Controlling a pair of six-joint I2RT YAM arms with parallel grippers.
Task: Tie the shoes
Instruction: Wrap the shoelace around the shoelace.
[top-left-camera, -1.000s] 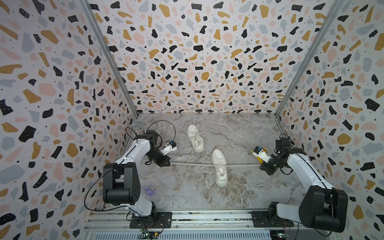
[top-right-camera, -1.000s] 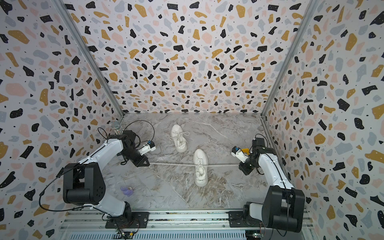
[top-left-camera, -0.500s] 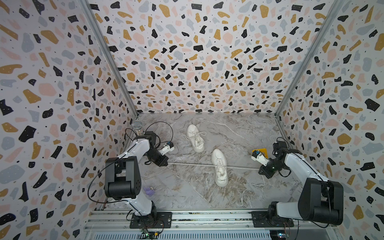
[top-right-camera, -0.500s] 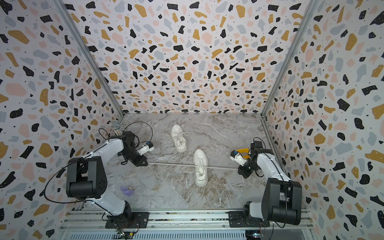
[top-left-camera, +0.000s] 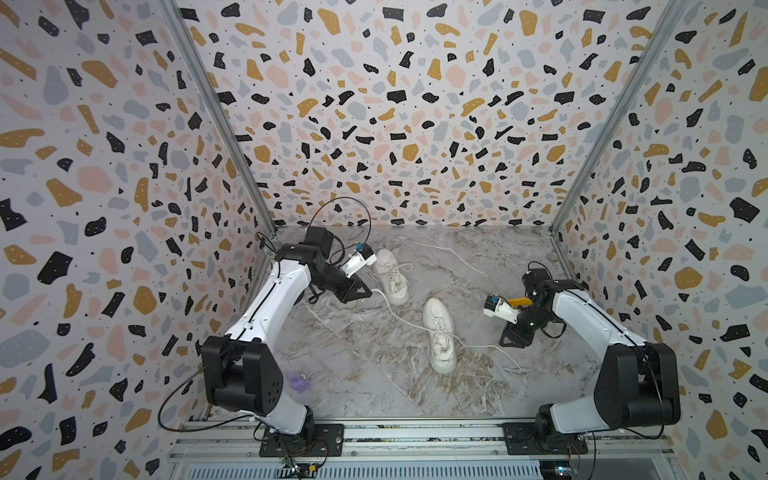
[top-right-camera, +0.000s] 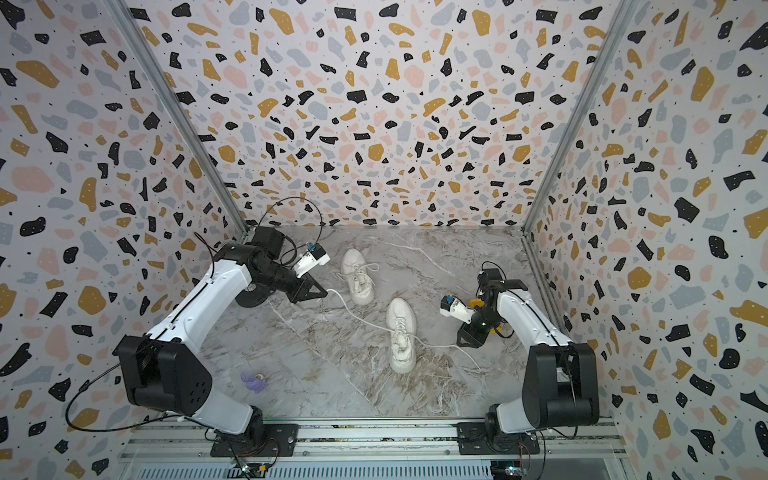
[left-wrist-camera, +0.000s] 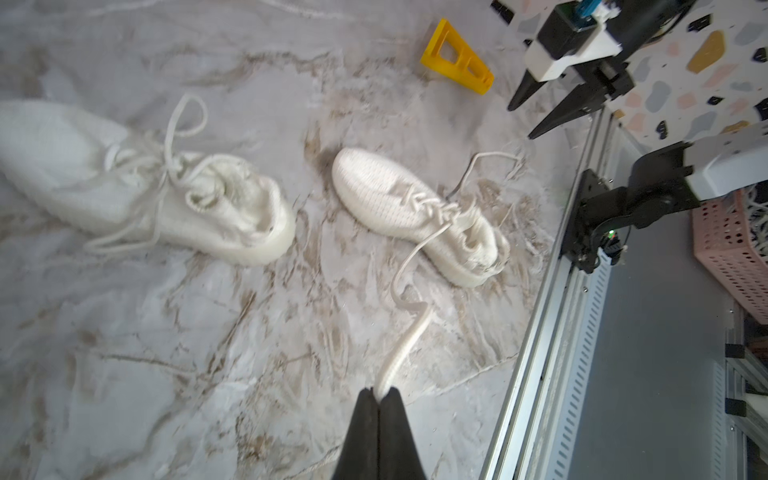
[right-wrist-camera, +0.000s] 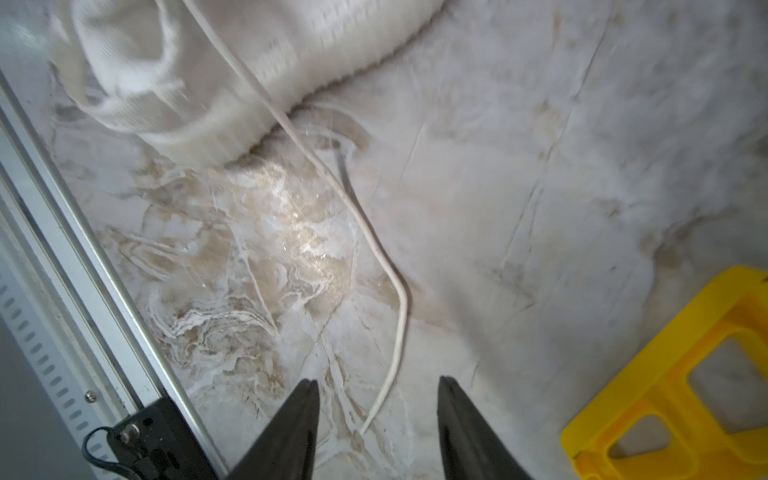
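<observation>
The front shoe (top-left-camera: 439, 334) lies on the marble table (top-left-camera: 374, 374) between your two pincers, one lace (left-wrist-camera: 409, 316) running into the left pincer (left-wrist-camera: 379, 390), which is clamped tight on its end. Its other lace (right-wrist-camera: 397, 316) trails to the right pincer (right-wrist-camera: 378, 384), whose jaws stand apart with the loose tip lying between them, touching neither. The back shoe (top-left-camera: 390, 276), laces looped, sits close beside the left pincer's tips; a yellow block (right-wrist-camera: 665, 386) rests beside the right one.

Right gripper (right-wrist-camera: 378, 381) newly open, lace (right-wrist-camera: 401, 307) slack.
</observation>
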